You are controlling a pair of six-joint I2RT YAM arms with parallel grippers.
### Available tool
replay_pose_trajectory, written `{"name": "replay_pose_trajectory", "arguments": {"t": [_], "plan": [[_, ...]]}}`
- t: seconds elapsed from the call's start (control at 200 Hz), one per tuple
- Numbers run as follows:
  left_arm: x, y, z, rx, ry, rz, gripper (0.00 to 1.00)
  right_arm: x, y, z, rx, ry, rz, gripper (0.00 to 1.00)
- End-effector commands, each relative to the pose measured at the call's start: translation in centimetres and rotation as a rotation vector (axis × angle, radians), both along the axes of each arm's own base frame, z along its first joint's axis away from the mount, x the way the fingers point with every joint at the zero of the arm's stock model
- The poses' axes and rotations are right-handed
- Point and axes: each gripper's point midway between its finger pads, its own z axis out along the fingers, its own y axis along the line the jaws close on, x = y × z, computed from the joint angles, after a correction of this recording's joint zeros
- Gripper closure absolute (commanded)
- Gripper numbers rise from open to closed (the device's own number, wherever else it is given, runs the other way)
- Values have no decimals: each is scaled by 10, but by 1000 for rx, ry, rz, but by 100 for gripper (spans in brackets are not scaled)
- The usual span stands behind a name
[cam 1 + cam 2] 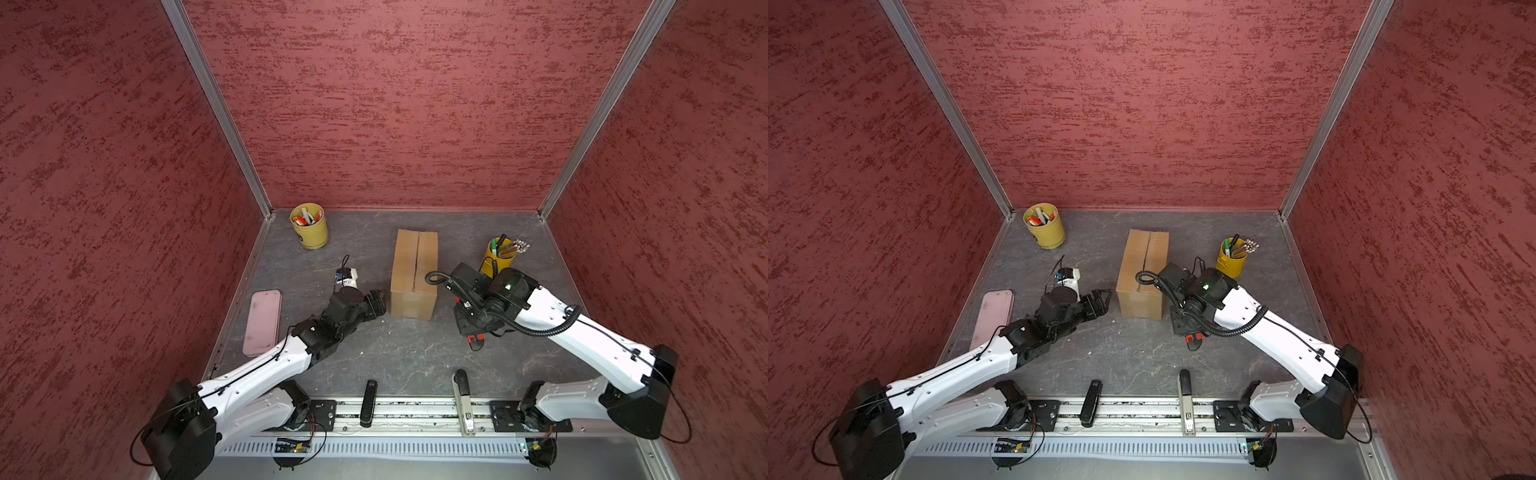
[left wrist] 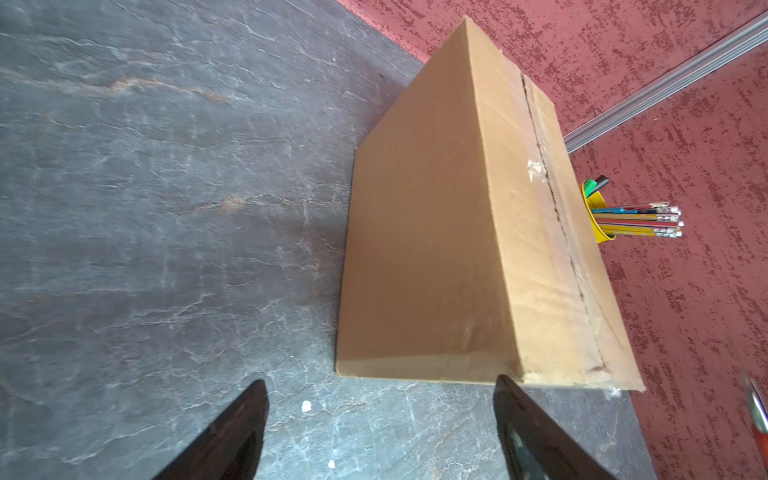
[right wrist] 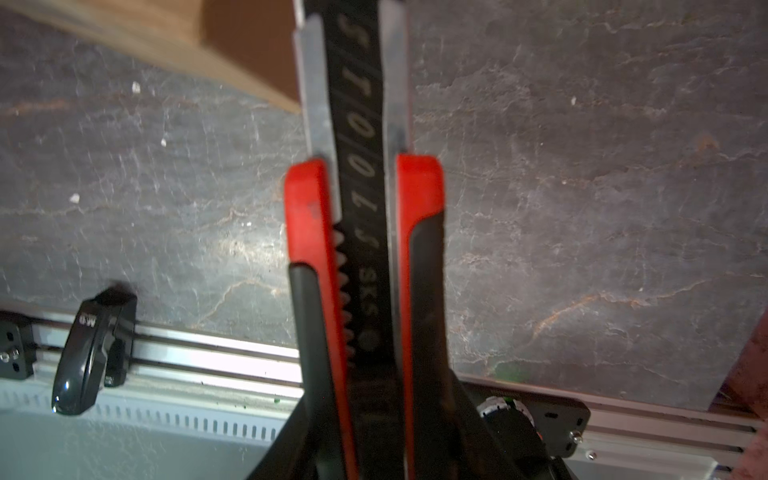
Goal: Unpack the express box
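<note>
Nearest the front edge of the table [image 1: 395, 357], the right gripper [image 3: 361, 286] is clamped on a red utility knife [image 3: 357, 124], probably meant for the taped seam [image 2: 552, 199]. The left gripper [image 2: 380, 384], jaws apart, stands just beside the near left corner of the express box [image 1: 413, 274], mid-table, likely to steady it.

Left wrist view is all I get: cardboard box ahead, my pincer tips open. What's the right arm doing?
Observer: The right pincer is shut on a red and black utility knife.
Operator: Where exactly?
Observer: In both top views it is beside the express box's near right corner, not over the top seam.
Operator: Anything off to my left?
Observer: A pink case lies flat on the table, at its left edge.
</note>
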Motion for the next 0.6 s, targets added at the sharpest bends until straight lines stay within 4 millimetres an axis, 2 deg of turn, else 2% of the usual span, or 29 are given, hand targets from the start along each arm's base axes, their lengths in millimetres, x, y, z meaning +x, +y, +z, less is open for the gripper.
{"name": "replay_pose_trajectory", "arguments": {"t": [0.0,0.09,0.266,0.536,0.551,0.596], "plan": [[-1,4,5,15,15,-24,7,31,6,-1,42,-81,-11,100],[1,8,9,15,14,-25,0,47,1,-10,28,-89,-32,100],[8,13,18,23,12,-19,0,71,0,-34,69,-87,-54,100],[22,17,29,37,6,2,0,93,-14,-67,94,-92,-86,100],[23,17,29,37,6,2,0,94,-14,-75,86,-73,-89,100],[24,16,30,37,8,1,0,97,-16,-83,89,-70,-97,100]]}}
